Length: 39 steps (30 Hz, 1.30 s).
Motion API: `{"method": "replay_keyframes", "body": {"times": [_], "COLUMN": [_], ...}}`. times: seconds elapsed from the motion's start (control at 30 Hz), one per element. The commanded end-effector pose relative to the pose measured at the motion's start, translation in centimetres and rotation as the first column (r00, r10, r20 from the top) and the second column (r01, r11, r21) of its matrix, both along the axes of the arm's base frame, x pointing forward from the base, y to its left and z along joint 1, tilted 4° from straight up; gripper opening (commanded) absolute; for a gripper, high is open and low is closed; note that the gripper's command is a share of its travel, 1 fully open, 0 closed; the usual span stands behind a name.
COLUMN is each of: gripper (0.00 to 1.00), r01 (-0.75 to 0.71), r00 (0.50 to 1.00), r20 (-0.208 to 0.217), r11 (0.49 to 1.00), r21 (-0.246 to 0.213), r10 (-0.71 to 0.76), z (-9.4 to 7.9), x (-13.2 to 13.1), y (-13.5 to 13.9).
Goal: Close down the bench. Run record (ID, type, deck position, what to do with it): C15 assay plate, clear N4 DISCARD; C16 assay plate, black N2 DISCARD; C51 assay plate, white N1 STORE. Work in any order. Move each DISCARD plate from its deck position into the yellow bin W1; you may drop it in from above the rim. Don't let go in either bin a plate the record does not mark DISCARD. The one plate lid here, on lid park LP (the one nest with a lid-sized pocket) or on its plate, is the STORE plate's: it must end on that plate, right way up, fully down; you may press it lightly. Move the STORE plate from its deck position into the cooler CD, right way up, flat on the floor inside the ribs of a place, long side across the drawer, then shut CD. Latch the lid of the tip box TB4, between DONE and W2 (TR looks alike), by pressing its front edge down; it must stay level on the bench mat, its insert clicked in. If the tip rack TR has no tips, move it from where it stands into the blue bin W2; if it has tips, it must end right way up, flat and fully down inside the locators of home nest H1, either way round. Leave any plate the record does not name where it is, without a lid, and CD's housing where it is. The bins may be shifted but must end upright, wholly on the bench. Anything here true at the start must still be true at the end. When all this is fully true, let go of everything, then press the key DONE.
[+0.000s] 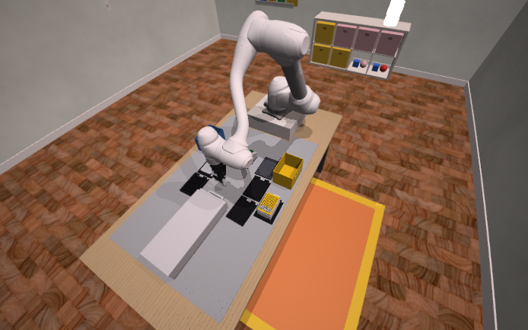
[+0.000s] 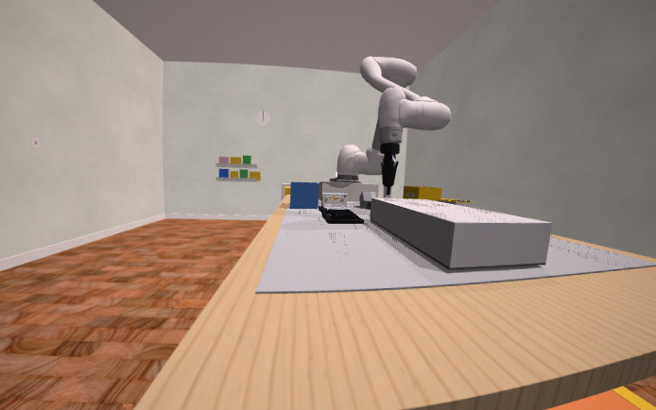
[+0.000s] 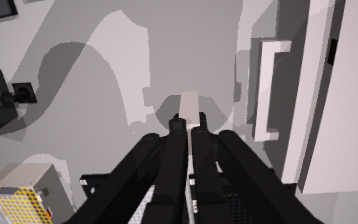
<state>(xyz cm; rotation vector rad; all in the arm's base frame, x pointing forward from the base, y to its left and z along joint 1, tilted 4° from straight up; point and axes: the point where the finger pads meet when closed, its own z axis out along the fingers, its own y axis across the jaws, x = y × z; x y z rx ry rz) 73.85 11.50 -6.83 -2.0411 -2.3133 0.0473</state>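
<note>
My gripper (image 1: 221,179) is shut and empty, pointing down at the mat just off the handle end of the white cooler CD (image 1: 186,229). In the wrist view the fingertips (image 3: 187,124) hang over a small pale rectangular pad (image 3: 189,106) on the mat; I cannot tell if they touch it. The cooler's handle (image 3: 265,90) shows to the right there. A tip box with a grey lid and a yellow insert (image 3: 18,196) is at the lower left of the wrist view. A tip rack with yellow tips (image 1: 268,204) sits on a black nest. The yellow bin (image 1: 287,169) stands open beside the nests.
Black nests (image 1: 241,210) (image 1: 256,188) and a dark grey one (image 1: 267,166) form a row between the cooler and the yellow bin. Another black nest (image 1: 194,182) lies left of my gripper. The blue bin (image 2: 304,195) stands behind my arm at the bench's left edge.
</note>
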Motion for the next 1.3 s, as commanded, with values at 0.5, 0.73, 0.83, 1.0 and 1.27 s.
{"method": "replay_keyframes", "body": {"times": [0.5,0.73,0.83,1.0,1.27], "gripper": [0.0,0.0,0.0,0.0,0.0], "r01": [-0.003,-0.003,-0.003,-0.003,-0.003], "r00": [1.0,1.0,1.0,1.0,1.0], "r20": [0.003,0.003,0.003,0.003,0.003], "r11": [1.0,1.0,1.0,1.0,1.0], "r21": [-0.001,-0.001,-0.001,-0.001,-0.001], "r10": [0.003,0.003,0.003,0.003,0.003], "z": [2.6,3.5,3.6,4.3,5.4], "x": [0.3,0.4,0.4,0.4,0.5], "y": [0.0,0.0,0.0,0.0,0.0]}}
